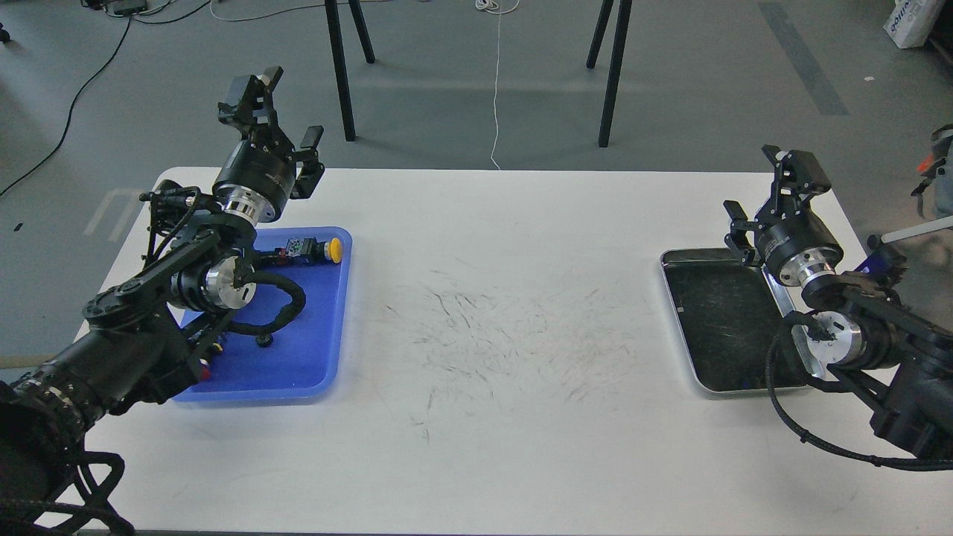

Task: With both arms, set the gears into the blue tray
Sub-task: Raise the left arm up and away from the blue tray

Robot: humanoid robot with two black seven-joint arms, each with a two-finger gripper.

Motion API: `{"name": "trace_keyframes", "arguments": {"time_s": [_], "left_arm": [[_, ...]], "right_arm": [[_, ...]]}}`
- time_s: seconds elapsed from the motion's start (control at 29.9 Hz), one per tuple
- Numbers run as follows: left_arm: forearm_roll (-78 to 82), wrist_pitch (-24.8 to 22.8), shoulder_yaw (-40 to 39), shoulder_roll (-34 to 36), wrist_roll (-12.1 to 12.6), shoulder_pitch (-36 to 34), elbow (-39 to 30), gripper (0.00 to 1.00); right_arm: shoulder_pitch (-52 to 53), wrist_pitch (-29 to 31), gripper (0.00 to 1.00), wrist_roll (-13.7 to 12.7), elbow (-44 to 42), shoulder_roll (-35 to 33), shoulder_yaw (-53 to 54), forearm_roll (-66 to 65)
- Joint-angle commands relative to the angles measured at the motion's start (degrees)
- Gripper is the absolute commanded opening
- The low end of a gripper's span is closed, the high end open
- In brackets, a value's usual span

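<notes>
Table [476,313] carries the blue tray [313,365] at its left end and a silver tray [733,327] at its right. Above them the left gripper [279,123] and right gripper [767,197] hang raised, both spread and empty. Only 1 gear [263,341] shows, inside the blue tray beside the left arm's cable, so I judge placing finished and would retract both arms high, clear of the rims.

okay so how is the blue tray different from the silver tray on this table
The blue tray is bright blue plastic; the silver tray is shiny metal with a dark, scratched inside.
The blue tray lies on the left side and holds parts, among them a yellow-capped button and a gear; the silver tray lies on the right and looks bare.
Both are low-rimmed rectangles with rounded corners, partly covered by an arm.
</notes>
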Motion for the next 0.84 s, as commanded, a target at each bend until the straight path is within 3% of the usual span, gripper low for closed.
{"name": "trace_keyframes", "arguments": {"time_s": [0.0, 0.8], "left_arm": [[-1.21, -0.52, -0.55, -0.15, 0.0, 0.26, -0.05, 1.0], [-1.65, 0.62, -0.46, -1.29, 0.0, 0.7, 0.82, 1.0]], "right_arm": [[-0.27, -0.07, 0.99, 0.0, -0.19, 0.03, 0.32, 2.96], [-2.2, -0.86, 0.99, 0.0, -1.95, 0.38, -0.91, 2.79]]}}
